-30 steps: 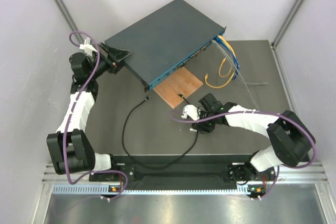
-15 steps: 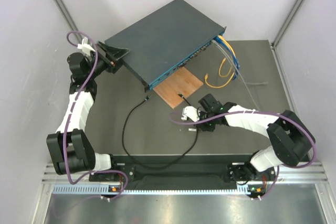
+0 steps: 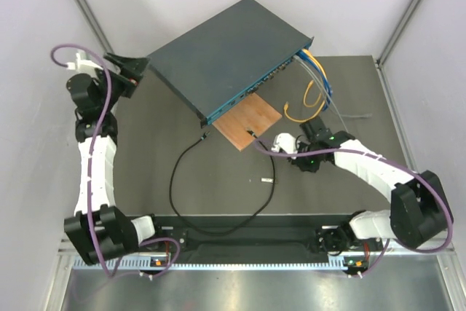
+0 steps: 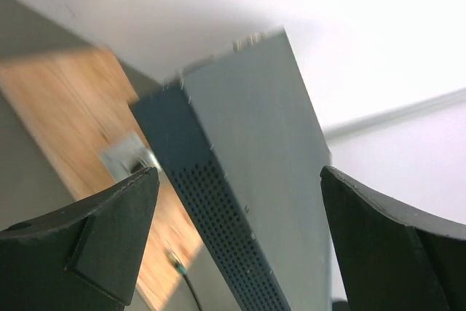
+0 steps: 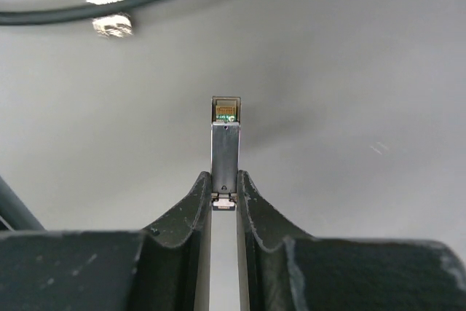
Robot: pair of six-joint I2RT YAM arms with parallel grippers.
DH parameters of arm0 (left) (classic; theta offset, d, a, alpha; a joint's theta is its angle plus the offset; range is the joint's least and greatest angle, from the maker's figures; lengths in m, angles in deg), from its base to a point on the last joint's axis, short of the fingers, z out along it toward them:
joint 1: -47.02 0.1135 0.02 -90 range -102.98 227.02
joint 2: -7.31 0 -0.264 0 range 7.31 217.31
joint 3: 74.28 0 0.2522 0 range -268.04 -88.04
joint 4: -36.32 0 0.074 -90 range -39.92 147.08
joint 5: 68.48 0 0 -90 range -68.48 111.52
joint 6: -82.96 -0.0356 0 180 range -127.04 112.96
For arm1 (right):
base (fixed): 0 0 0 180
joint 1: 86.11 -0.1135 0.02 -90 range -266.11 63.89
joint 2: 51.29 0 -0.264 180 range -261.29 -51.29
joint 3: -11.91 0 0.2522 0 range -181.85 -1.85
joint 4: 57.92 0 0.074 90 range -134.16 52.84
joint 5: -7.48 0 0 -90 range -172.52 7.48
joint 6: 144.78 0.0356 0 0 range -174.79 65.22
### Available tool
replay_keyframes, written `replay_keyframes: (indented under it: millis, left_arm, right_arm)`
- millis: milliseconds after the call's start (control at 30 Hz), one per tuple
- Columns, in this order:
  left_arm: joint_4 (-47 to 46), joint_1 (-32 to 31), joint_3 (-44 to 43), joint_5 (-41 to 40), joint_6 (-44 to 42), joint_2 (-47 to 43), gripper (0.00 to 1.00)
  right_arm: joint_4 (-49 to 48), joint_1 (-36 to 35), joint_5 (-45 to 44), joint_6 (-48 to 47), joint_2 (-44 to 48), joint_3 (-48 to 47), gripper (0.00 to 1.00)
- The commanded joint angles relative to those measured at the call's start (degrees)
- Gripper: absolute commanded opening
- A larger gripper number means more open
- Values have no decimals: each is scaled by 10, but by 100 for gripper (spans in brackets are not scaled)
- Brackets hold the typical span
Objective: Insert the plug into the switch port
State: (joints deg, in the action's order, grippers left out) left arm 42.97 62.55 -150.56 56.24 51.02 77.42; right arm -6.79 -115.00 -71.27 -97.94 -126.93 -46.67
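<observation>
The switch point(image 3: 226, 52) is a flat dark box at the back. Its teal front face with the port row point(image 3: 244, 96) looks toward me. The thin black cable point(image 3: 175, 180) loops over the table. One dark plug end point(image 3: 204, 138) lies just in front of the teal face; the other end point(image 3: 250, 133) rests on the brown board point(image 3: 247, 120). My right gripper point(image 3: 298, 159) point(image 5: 224, 180) is shut on a small silver stick point(image 5: 225, 147) with gold contacts, above the bare table. My left gripper point(image 3: 124, 71) is open and empty, left of the switch point(image 4: 247, 180).
Yellow and blue cables point(image 3: 317, 81) hang from the switch's right end. A small white piece point(image 3: 268, 179) lies on the table beside the black cable, and shows in the right wrist view point(image 5: 109, 5). White walls stand close on both sides.
My left gripper has pulled away leftward from the switch's left corner. My right gripper has moved right and back from the cable, uncovering the small white piece on the table.
</observation>
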Motion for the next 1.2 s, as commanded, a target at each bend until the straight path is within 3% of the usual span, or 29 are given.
replay_keyframes:
  millis: [0, 133, 267, 400, 633, 733, 900, 967, 1000, 1033, 1100, 1167]
  left_arm:
    - [58, 6, -57, -102, -108, -50, 97]
    - [40, 6, -90, -72, -124, -52, 95]
    - [-26, -28, -130, 67, -58, -14, 89]
    - [-11, -174, -182, 111, -86, 22, 89]
    - [38, -312, -234, 153, -146, 90, 85]
    - [95, -379, -284, 164, -239, 119, 83]
    - [208, -454, -335, 178, -513, 116, 84]
    - [297, -489, -367, 181, -707, 109, 88]
    - [400, -507, -378, 164, -776, 108, 89]
    - [442, -527, -387, 142, -895, 108, 89]
    - [536, -594, -391, 72, -998, 99, 88]
    - [563, -651, -364, 26, -1098, 85, 85]
  right_arm:
    - [23, 46, 1, -28, 35, -57, 0]
    - [53, 84, 44, -24, 48, -147, 0]
    - [67, 94, 88, 5, 70, -218, 0]
    - [67, 94, 127, 40, 84, -279, 0]
    - [67, 93, 191, 94, 93, -373, 0]
    - [83, 93, 232, 113, 86, -398, 0]
    - [129, 93, 308, 132, 73, -391, 0]
    - [159, 93, 351, 134, 71, -380, 0]
    - [168, 93, 379, 134, 71, -365, 0]
    - [175, 94, 396, 135, 73, -357, 0]
    - [191, 94, 440, 140, 76, -332, 0]
    - [197, 93, 466, 149, 80, -311, 0]
